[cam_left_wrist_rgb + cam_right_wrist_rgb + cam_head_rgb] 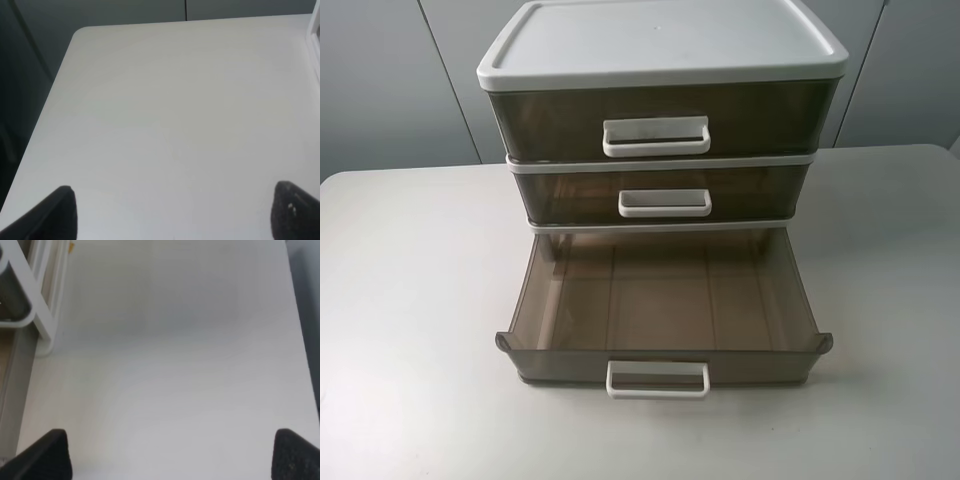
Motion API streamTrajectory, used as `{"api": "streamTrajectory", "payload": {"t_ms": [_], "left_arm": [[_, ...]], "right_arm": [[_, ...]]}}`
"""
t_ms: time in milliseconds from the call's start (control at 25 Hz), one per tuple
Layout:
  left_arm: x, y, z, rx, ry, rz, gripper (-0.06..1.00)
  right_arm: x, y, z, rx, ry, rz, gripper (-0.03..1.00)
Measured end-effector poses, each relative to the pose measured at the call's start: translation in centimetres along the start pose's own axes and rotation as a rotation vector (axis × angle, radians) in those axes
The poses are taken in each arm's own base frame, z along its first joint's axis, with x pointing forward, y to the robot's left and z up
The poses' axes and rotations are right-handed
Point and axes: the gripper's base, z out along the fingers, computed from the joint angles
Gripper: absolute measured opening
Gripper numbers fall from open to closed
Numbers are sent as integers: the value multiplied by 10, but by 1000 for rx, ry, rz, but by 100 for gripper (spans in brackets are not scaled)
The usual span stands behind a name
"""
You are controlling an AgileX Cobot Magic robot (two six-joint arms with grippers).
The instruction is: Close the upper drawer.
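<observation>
The upper drawer (560,122) is smoky-brown translucent plastic with a wide white loop handle (656,136). It sits at the top of the white-framed drawer unit (660,40), pushed in with its front flush under the lid. Neither gripper shows in the exterior high view. My left gripper (172,215) is open and empty over bare table left of the unit, whose edge (315,45) just shows. My right gripper (170,455) is open and empty over the table right of the unit, whose white frame (42,315) shows beside it.
The middle drawer (570,195), with a smaller white handle, is pushed in. The lowest drawer (660,300) is pulled far out toward the front, empty, its handle (657,379) near the table's front. The white table (410,300) ends at a rounded far-left corner (80,32).
</observation>
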Motion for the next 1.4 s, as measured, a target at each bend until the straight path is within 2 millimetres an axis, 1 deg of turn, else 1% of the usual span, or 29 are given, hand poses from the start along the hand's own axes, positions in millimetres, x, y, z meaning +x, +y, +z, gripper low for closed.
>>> {"api": "streamTrajectory", "payload": {"t_ms": [80, 280, 400, 520, 560, 680, 1400], "left_arm": [[0, 0, 0, 0, 0, 0, 74], [0, 0, 0, 0, 0, 0, 74], [0, 0, 0, 0, 0, 0, 74], [0, 0, 0, 0, 0, 0, 74], [0, 0, 0, 0, 0, 0, 74], [0, 0, 0, 0, 0, 0, 74], [0, 0, 0, 0, 0, 0, 74]], "right_arm": [[23, 3, -3, 0, -47, 30, 61], [71, 10, -15, -17, -213, 85, 61], [95, 13, -16, -29, -282, 109, 61], [114, 16, -14, -38, -322, 142, 61], [117, 17, -14, -38, -326, 146, 61], [119, 17, -14, -42, -332, 148, 61], [119, 17, -14, -63, -335, 123, 61]]}}
